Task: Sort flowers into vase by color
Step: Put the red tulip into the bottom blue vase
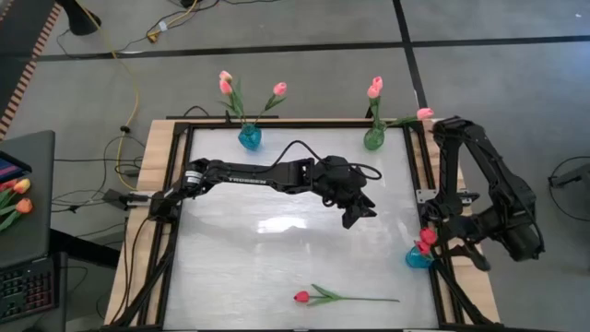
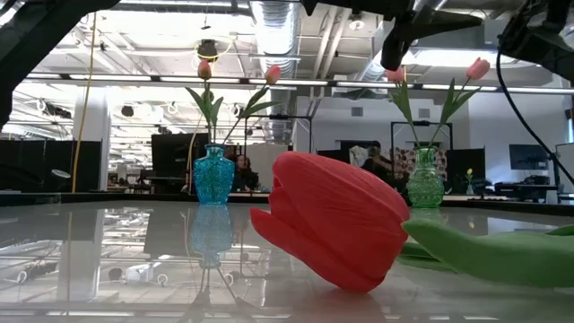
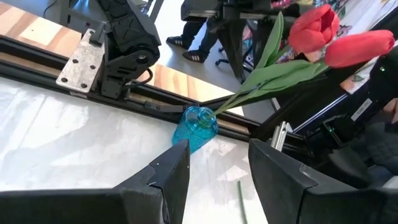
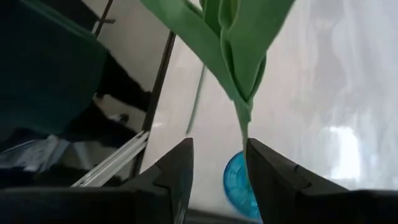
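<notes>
One red fake tulip with a long green stem (image 1: 343, 298) lies flat on the shiny white tabletop (image 1: 240, 267), near its front edge. The left claw (image 1: 359, 213) hangs above the middle, fingers apart and empty. The right claw (image 4: 217, 180) is over the small blue glass vase (image 1: 419, 257) at the right edge, fingers apart.

L arm (image 1: 258, 175) reached out across the middle, wrist bent down, left gripper (image 1: 359, 211) empty w/ jaws apart, nothing between them. R arm (image 1: 489, 198) was folded back at its own side, right gripper (image 4: 217, 180) pointed downward, jaws parted, nothing pinched between them either.
</notes>
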`<state>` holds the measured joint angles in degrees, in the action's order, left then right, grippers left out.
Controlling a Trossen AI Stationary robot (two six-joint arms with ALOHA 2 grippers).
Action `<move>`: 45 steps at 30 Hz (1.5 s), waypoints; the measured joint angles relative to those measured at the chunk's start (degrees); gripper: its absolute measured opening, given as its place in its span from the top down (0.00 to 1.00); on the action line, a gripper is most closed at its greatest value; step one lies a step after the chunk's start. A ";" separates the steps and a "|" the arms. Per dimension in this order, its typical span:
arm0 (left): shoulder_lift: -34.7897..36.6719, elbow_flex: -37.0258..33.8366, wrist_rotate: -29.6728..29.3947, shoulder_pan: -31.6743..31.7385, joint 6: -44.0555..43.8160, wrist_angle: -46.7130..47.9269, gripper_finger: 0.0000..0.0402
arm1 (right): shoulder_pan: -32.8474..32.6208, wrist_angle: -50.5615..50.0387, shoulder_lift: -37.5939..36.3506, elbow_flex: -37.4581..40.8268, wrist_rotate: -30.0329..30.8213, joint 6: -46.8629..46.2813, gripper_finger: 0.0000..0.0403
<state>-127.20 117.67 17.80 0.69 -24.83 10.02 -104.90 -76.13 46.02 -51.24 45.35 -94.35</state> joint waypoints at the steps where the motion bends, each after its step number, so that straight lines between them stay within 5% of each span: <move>1: 0.00 0.00 0.00 0.00 0.16 0.00 0.62 | 0.00 0.43 -0.65 0.00 -0.61 0.04 0.57; 12: 0.00 0.00 2.08 -1.60 5.62 3.02 0.62 | 0.00 6.36 -6.82 0.00 -3.70 0.18 0.61; 21: 0.00 0.02 -7.53 -9.50 11.99 9.88 0.62 | -0.07 10.79 -6.97 -0.02 -8.46 2.54 0.62; 30: -0.43 -2.86 -18.17 -16.51 10.67 12.78 0.62 | 0.00 10.86 -3.67 -0.02 -8.46 -4.88 0.62; 45: -8.26 -2.91 -27.60 -24.38 5.67 2.89 0.62 | 0.87 11.24 0.88 -0.02 -8.29 -10.88 0.62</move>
<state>-135.45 114.76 -9.80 -23.70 -19.16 12.91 -104.03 -64.89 46.90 -51.27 37.06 -105.23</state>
